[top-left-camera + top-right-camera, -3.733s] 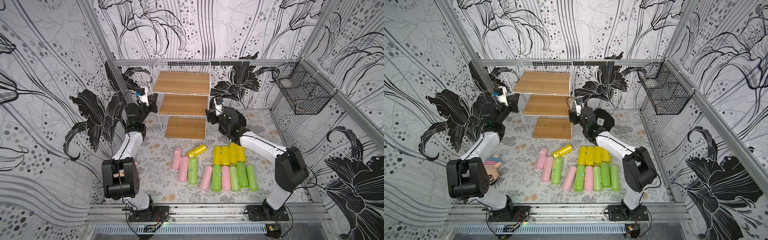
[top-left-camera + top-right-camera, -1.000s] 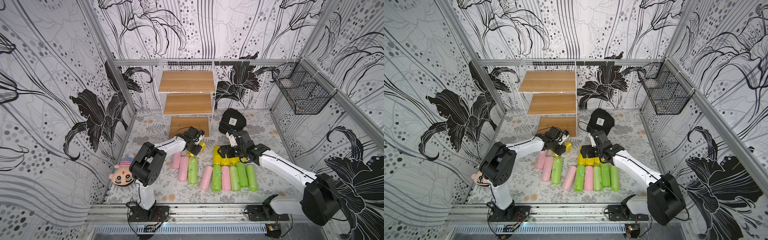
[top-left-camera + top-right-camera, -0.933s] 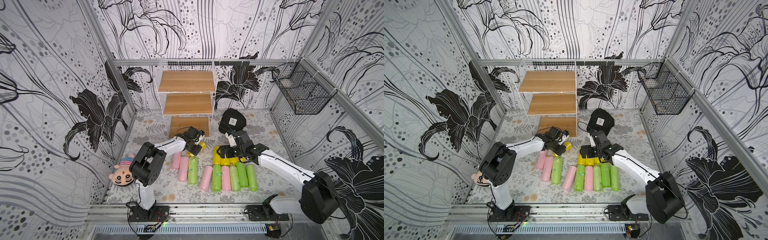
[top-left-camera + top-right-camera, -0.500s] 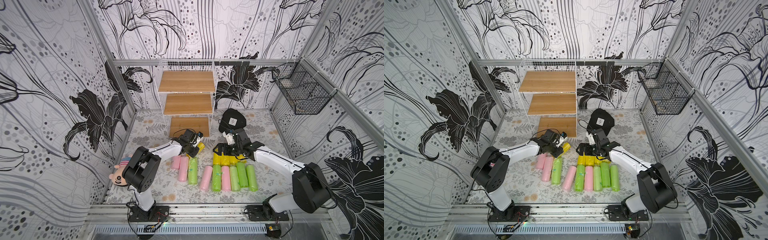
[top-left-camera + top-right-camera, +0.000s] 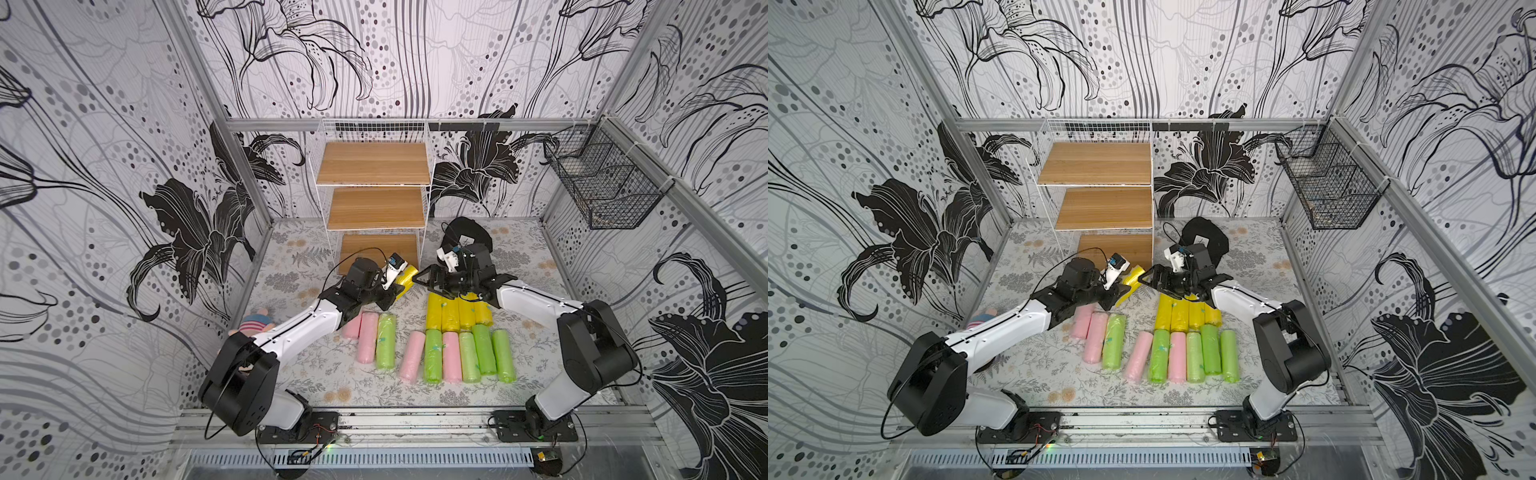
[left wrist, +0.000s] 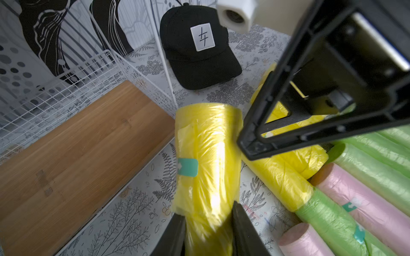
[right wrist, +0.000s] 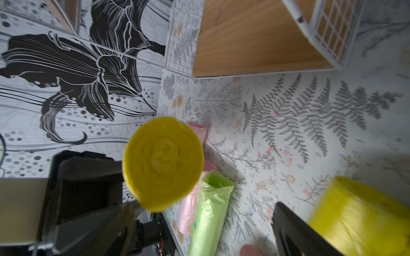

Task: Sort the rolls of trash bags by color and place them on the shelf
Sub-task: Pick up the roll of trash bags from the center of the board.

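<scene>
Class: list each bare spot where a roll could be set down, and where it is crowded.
All three boards of the shelf are bare. So is the mat between the row of rolls and the front rail, and right of the black cap. Crowded: around the left gripper and right gripper, by the yellow rolls.

My left arm (image 5: 299, 328) is stretched low, forward and inward, with the left gripper (image 6: 207, 212) clamped on one end of a yellow roll (image 6: 206, 155), a finger on each side. My right arm (image 5: 536, 305) reaches in from the opposite side, wrist bent towards the left one. The right gripper (image 5: 430, 286) has its jaws spread wide and holds nothing, its fingertips just beside the left gripper.
</scene>
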Motion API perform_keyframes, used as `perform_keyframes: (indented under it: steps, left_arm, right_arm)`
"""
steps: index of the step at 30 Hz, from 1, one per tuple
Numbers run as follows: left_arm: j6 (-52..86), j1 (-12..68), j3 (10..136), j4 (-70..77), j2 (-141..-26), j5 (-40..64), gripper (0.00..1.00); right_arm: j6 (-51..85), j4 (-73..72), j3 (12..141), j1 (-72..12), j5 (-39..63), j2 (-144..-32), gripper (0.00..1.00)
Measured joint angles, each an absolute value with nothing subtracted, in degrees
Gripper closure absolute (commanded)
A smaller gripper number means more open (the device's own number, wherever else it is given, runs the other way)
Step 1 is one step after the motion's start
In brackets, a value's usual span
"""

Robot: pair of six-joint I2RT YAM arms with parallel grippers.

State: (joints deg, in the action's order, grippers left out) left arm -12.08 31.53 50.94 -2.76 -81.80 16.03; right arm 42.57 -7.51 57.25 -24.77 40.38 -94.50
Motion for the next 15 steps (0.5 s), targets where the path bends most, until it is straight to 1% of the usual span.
perform_keyframes:
  steps: [1,5,7,10,15]
  left_arm:
    - [-12.12,31.66,50.72,-2.44,-81.65,16.36,0.75]
    - [-12.32,32.16,50.35,-2.07,-81.38,16.86,0.75]
    - [-12.32,32.21,50.26,-2.09,-81.19,16.97,0.75]
    - [-12.34,32.23,50.24,-2.09,-80.9,16.95,0.75]
    - [-12.38,32.4,50.24,-1.63,-80.6,16.73,0.73]
  right_arm:
    - [43.7,-8.95,57.34,-24.77,41.12,-94.74,0.04]
    - [47.99,-14.76,58.0,-24.77,43.44,-97.01,0.25]
    - [50.17,-17.04,58.06,-24.77,44.45,-98.37,0.34]
    - [52.64,-19.62,58.06,-24.77,45.56,-99.7,0.43]
    - [54.87,-21.39,58.02,-24.71,45.8,-99.77,0.61]
